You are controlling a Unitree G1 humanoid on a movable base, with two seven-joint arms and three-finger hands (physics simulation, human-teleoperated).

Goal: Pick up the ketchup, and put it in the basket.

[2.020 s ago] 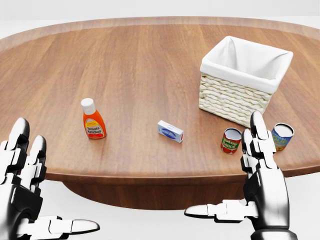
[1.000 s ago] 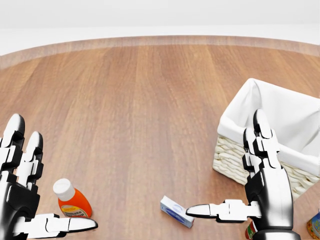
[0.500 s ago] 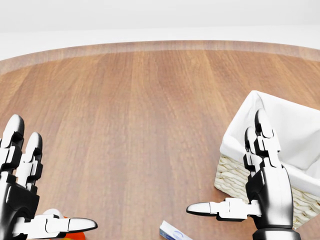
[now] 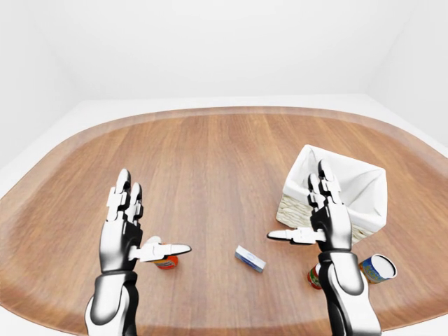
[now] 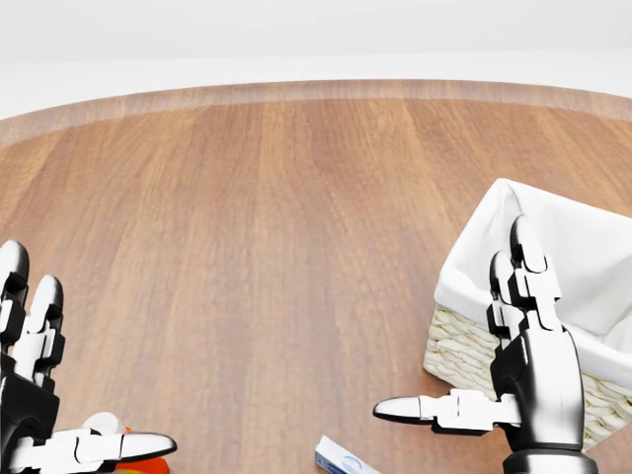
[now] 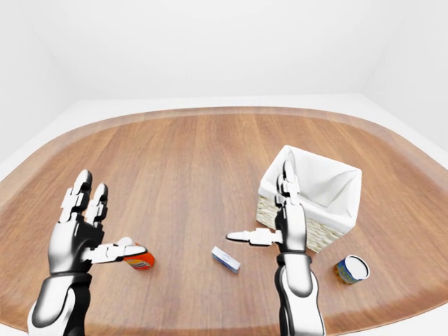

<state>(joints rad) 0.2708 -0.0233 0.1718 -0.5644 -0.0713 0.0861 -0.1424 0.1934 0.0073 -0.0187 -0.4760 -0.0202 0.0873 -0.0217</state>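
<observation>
One wide wooden table [image 4: 210, 154] carries one lined basket [image 6: 329, 183], two cans, one small box [image 4: 250, 258] and one ketchup [image 6: 138, 260]. Step in hand looks like the approach: left hand [image 6: 82, 238] hovers beside the ketchup, right hand [image 6: 280, 227] idle, both with fingers spread, holding nothing; next, close on the ketchup

The orange ketchup [image 6: 139, 260] bottle with its white cap lies low at the right-eye view's lower left, the white-lined wicker basket [image 6: 310, 185] upright at center right.
</observation>
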